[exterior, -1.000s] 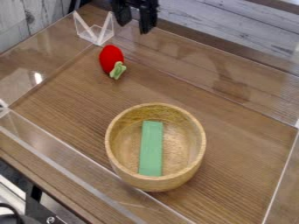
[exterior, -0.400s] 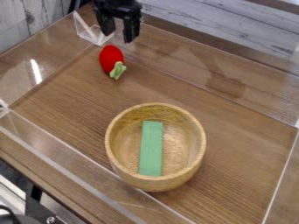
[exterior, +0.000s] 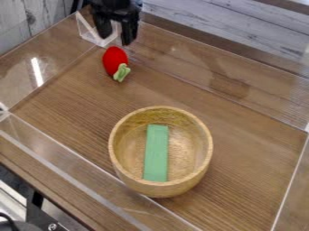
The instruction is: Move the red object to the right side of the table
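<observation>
On the brown wooden counter (exterior: 232, 101), the red toy fruit (exterior: 115, 60) lies toward eleven o'clock, its light green stem end (exterior: 121, 75) pointing to about five o'clock. The dark gripper (exterior: 111, 34) hangs just beyond it, at twelve o'clock from the fruit, with its fingers spread wide and nothing held between them. Toward six o'clock stands a round light wooden bowl (exterior: 161, 151), well apart from the fruit. Inside the bowl lies a flat green block (exterior: 156, 152), its long side running roughly from twelve to six o'clock.
</observation>
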